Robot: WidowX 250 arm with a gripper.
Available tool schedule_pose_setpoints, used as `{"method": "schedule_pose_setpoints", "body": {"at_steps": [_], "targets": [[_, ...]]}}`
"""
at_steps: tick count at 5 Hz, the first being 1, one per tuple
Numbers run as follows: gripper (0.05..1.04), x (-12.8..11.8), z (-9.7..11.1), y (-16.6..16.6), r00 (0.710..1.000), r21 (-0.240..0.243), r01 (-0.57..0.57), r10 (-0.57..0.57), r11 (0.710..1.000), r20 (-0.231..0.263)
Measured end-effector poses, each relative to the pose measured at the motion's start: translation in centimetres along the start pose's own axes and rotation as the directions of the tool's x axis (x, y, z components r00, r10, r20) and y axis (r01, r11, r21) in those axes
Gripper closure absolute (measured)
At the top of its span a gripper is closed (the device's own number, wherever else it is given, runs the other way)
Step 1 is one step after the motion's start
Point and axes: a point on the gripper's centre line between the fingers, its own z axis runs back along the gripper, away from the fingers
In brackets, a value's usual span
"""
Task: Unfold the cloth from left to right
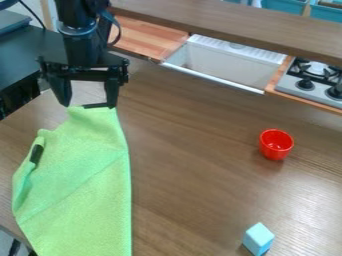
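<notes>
The end effector [88, 105] hangs over the bench [194, 150] with its fingers spread apart. The green cloth [87, 190] starts right at the fingertips and runs down the view from there, its left side folded over near a small dark patch [37, 153]; whether the fingertips touch its top edge, I cannot tell. Well to the right of the end effector and slightly lower, a red bowl [276, 144] stands on the bench. Farther down on that side is a light blue block [258, 239]. Both stand in the stretch right of the cloth, apart from it. Beyond the end effector, rightward, are a white sink [227, 65] and a stove [311, 82].
</notes>
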Motion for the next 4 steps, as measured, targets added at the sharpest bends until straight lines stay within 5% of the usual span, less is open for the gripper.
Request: {"method": "schedule_pose_setpoints", "body": {"at_steps": [2, 4], "targets": [[0.083, -0.2, -1.7, 0.7, 0.999, 0.027, 0.020, -0.019, 0.999, -0.038], [0.083, -0.3, -3.0, 3.8, 0.999, 0.043, 0.038, -0.038, 0.998, -0.018]]}}
